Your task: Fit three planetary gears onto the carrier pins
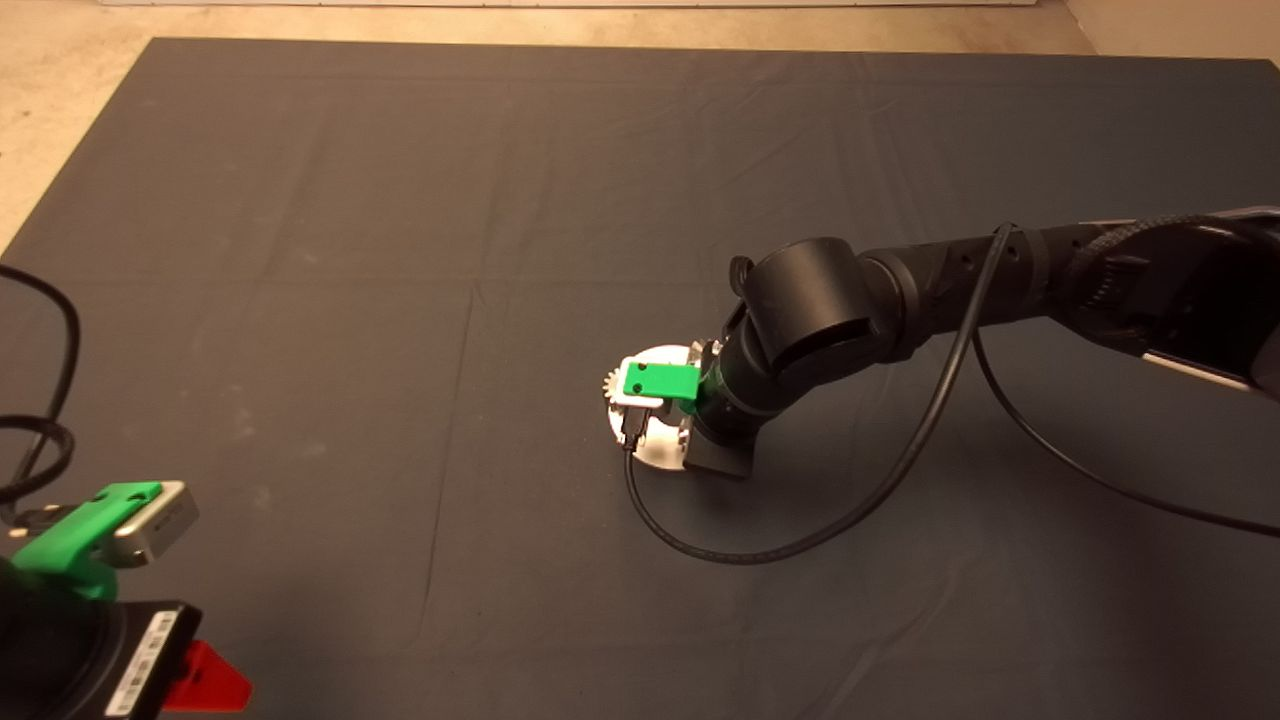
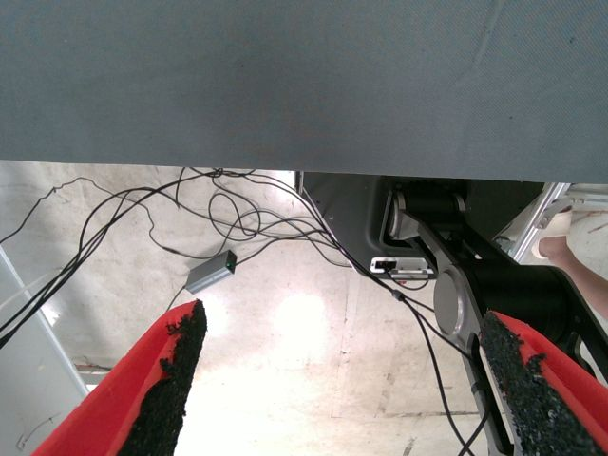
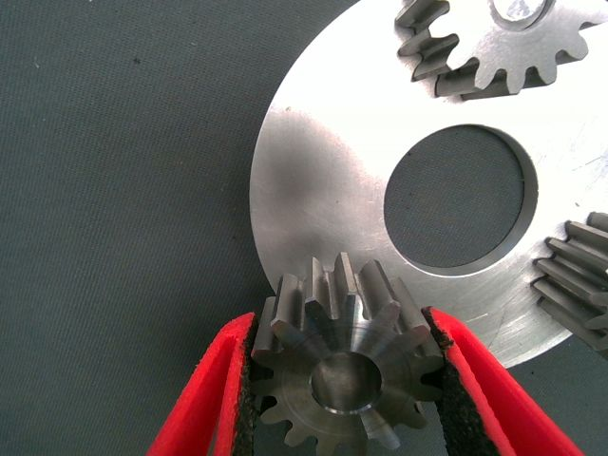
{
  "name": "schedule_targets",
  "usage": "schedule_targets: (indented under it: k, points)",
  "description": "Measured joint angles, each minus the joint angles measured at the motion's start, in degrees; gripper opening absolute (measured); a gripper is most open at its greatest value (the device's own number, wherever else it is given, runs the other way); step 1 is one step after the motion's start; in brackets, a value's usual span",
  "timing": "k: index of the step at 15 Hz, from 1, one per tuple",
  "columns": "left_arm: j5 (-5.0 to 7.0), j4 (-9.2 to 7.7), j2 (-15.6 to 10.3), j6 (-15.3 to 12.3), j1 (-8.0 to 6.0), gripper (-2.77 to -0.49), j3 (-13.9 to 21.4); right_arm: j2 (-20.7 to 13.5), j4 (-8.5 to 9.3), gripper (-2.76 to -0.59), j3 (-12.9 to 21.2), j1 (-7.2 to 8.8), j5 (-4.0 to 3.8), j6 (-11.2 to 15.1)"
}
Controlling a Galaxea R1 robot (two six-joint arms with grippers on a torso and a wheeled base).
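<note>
In the right wrist view my right gripper (image 3: 342, 323) is shut on a grey planetary gear (image 3: 344, 375), one pad against its teeth on each side. That gear sits at the rim of the shiny round plate (image 3: 323, 180); I cannot tell whether what shows in its centre is a carrier pin. A second gear (image 3: 494, 47) lies on the plate with a pin (image 3: 522, 9) through its centre. A third gear (image 3: 579, 275) shows at the plate's other edge. From above, the right gripper (image 1: 645, 410) covers most of the plate (image 1: 660, 452).
My left gripper (image 1: 200, 682) is parked at the mat's lower left corner, its fingers (image 2: 180, 370) wide apart over floor with cables (image 2: 237, 218). A black cable (image 1: 760, 555) loops on the mat beside the plate. A person's leg (image 2: 575, 261) shows by the robot's base.
</note>
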Motion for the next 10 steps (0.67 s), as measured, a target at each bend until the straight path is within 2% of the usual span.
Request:
schedule_targets:
  k: [2, 10]
  points:
    - [0.00, 0.00, 0.00, 0.02, 0.00, -1.22, 0.00, 0.01, -0.61, -2.30, -0.04, 0.00, 0.01, 0.00]
    - [0.00, 0.00, -0.02, 0.00, 0.00, -1.22, 0.00, 0.04, -0.72, -2.30, -0.06, -0.02, 0.00, 0.00]
